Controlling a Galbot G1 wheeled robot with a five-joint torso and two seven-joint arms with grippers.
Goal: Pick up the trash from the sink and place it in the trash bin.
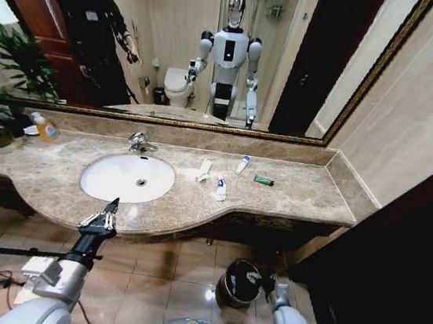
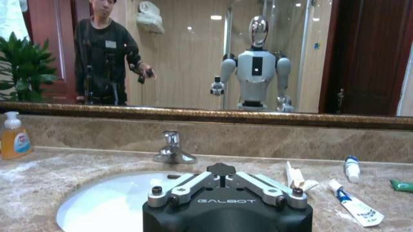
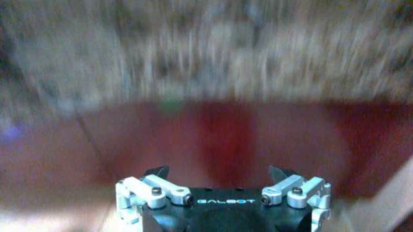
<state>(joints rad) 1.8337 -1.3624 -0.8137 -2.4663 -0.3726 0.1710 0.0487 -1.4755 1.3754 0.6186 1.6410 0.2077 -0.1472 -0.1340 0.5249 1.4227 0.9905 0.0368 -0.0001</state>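
Jaws of left gripper [image 1: 109,210] shut, empty, poised over table [image 1: 291,195] front edge at 6 o'clock of sink [image 1: 127,178]. Jaws of right gripper [image 3: 219,170] spread open, empty, low beside bin [image 1: 242,282] on floor. Trash lying on table at 3 o'clock of sink, not in basin: paper [image 1: 202,170], blue-capped tubes [image 1: 220,188] [image 1: 242,164], green tube [image 1: 263,180]. Best to open wide, descend straight over nearest piece, pinch across its narrow side. Faucet [image 1: 140,143] and back wall close behind; ample room forward, bin below table edge.
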